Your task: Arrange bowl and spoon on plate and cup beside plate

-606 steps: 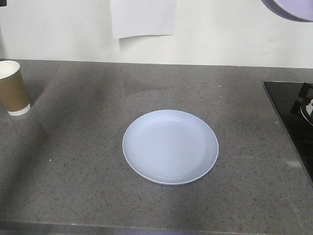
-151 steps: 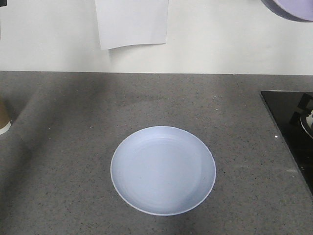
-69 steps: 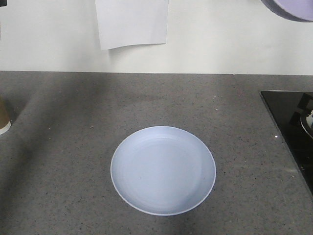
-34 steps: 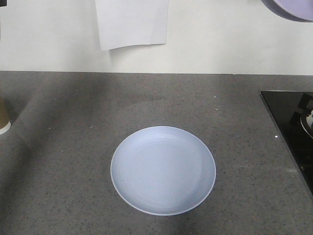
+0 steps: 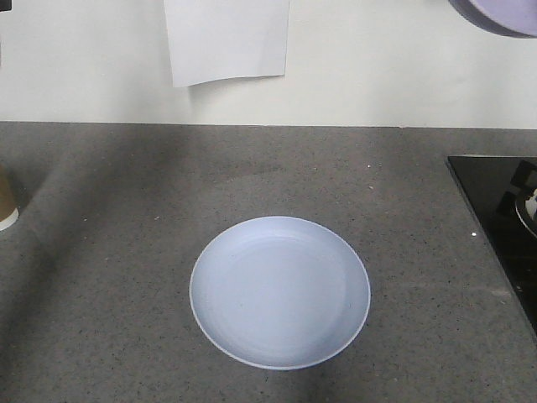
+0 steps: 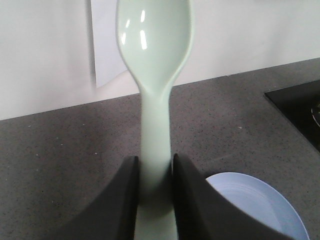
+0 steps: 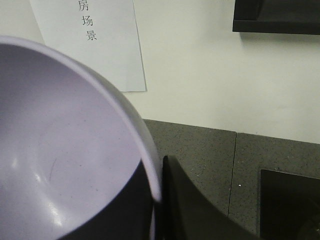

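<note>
The pale blue plate (image 5: 279, 291) lies bare on the grey counter, and a slice of the plate (image 6: 260, 205) shows low right in the left wrist view. My left gripper (image 6: 155, 172) is shut on the handle of the mint-white spoon (image 6: 154, 45), whose scoop points up and away. My right gripper (image 7: 157, 187) is shut on the rim of the lavender bowl (image 7: 60, 150), held high; an edge of the bowl (image 5: 499, 17) shows at the top right of the front view. The brown cup (image 5: 6, 206) is cut off by the left edge.
A black cooktop (image 5: 503, 218) is set into the counter at the right. A white paper sheet (image 5: 226, 38) hangs on the wall behind. A dark shelf (image 7: 277, 17) is mounted high on the wall.
Since 8.8 s ago the view has shifted, so the plate sits lower and the cup is nearly out of frame. Over the last second nothing has visibly moved.
</note>
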Robot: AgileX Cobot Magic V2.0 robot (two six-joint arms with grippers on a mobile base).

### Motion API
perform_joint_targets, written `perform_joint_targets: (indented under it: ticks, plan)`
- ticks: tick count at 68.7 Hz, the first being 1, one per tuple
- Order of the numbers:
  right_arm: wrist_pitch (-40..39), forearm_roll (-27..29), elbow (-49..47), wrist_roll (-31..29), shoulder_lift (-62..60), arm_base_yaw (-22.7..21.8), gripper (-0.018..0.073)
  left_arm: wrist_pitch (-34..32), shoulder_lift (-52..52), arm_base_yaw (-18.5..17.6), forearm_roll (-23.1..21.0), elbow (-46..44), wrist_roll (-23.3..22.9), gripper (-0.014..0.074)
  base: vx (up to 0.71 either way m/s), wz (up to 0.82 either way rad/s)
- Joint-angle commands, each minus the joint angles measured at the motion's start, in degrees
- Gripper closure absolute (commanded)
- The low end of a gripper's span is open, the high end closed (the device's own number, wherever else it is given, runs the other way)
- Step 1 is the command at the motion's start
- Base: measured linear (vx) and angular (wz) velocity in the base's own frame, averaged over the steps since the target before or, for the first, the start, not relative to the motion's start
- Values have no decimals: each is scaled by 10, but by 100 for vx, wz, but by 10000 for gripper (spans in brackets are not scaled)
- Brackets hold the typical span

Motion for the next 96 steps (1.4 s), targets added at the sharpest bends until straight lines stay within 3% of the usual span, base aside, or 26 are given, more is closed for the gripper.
perform_joint_targets:
  ticks: [1,15,21,30,38,42,57,66,96]
  plan:
    - [-40,10,-15,1,-11,-3,569,-35,-11,-1,-19,-16,0,602,0,0]
    - [-73,41,-15,-1,-5,-3,569,-35,-11,-1,-19,-16,0,602,0,0]
    - [-61,112,-15,-40,12,-3,569,-35,-11,-1,-19,-16,0,602,0,0]
    - [12,271,-15,-150,70,6,568,-35,-11,-1,-19,-16,0,602,0,0]
    - [92,319,-15,-193,136,38,564,-35,-11,-1,-19,-16,0,602,0,0]
    - [108,309,-13,-196,168,61,564,-35,-11,-1,-19,-16,0,602,0,0]
    - [108,176,38,-192,257,151,564,-35,-11,-1,-19,-16,0,602,0,0]
    - [108,127,87,-193,292,194,564,-35,-11,-1,-19,-16,0,602,0,0]
    - [103,16,119,-196,313,259,542,-35,-11,-1,-19,-16,0,602,0,0]
